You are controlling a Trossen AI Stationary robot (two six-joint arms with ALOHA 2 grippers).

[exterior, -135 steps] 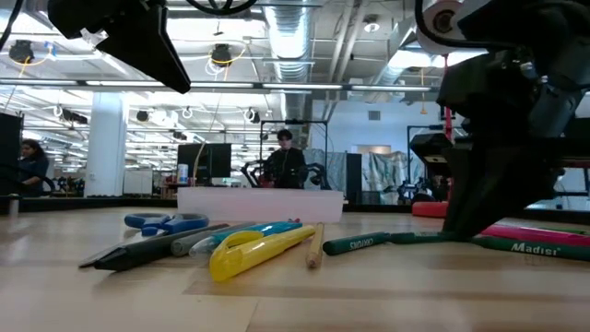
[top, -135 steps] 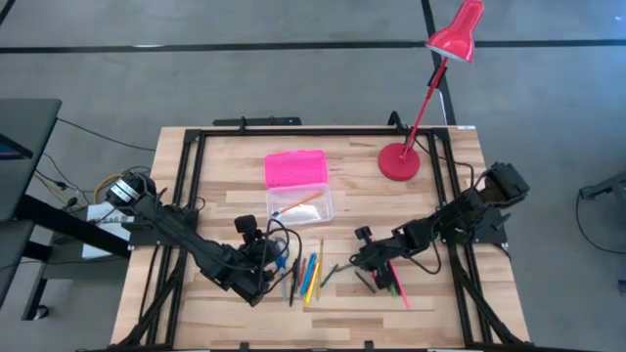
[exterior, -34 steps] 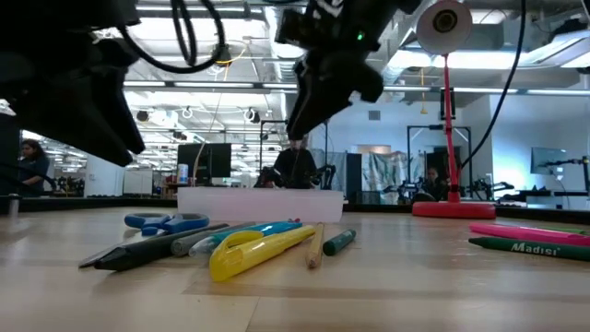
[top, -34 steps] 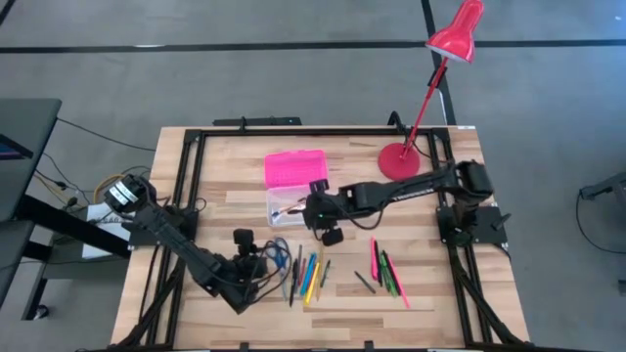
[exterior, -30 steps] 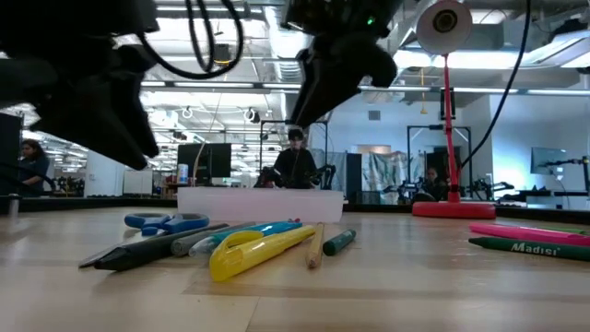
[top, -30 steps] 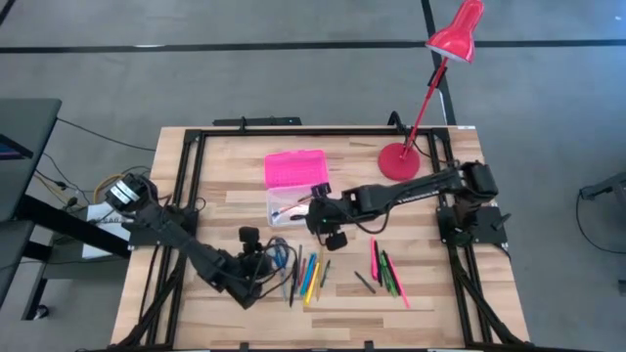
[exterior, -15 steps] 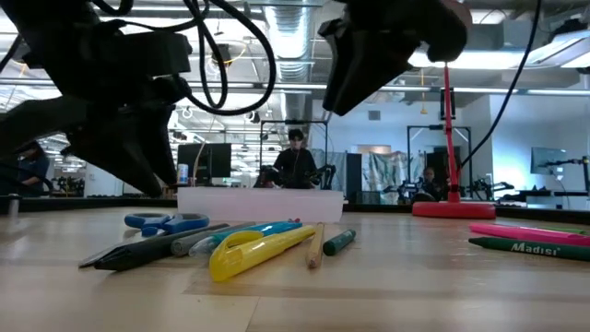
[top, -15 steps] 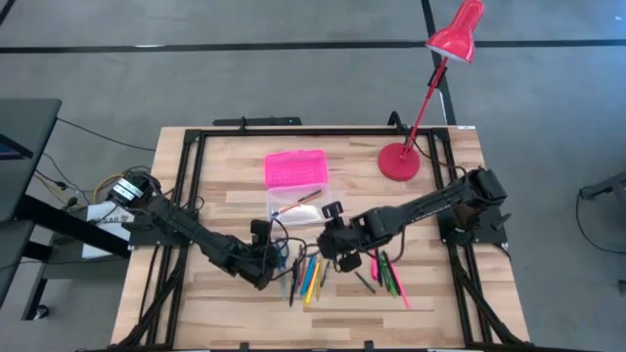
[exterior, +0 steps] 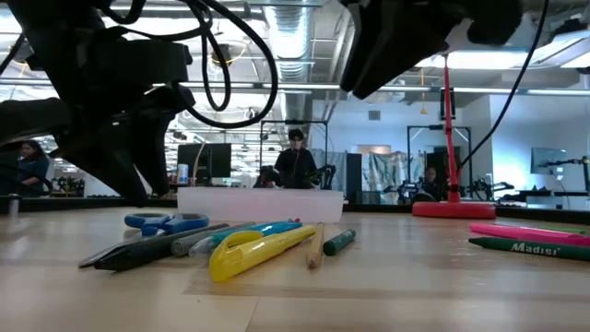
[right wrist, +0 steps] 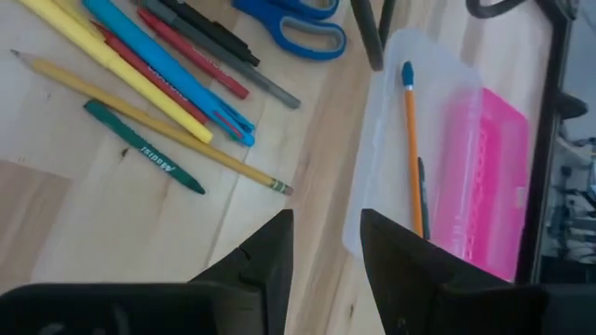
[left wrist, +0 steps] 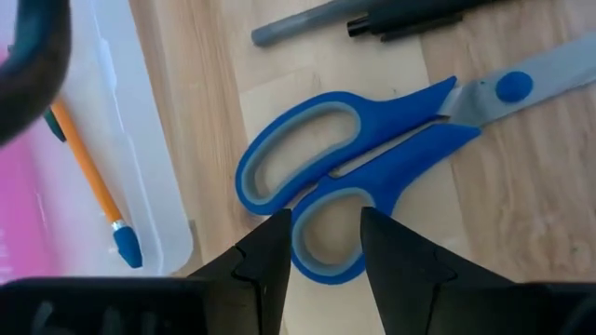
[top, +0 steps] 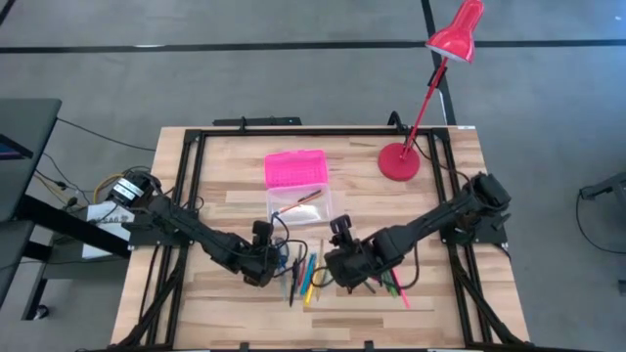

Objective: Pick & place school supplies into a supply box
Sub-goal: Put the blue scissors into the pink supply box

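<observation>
The right gripper [top: 344, 266] has swung back from the box [top: 299, 204] to hover over the loose pens [top: 311, 274], its fingers parted and empty. The left gripper [top: 262, 266], fingers also apart, hangs just above the blue scissors [left wrist: 372, 172] lying beside the box, which holds an orange pencil [right wrist: 411, 149].

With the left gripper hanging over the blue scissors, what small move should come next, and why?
Probably a short descent to straddle one handle loop. In the left wrist view the left gripper is open just above the blue-handled scissors, which lie flat on the wood beside the clear box base, not yet held. The right gripper is open, empty, above the pens.
</observation>
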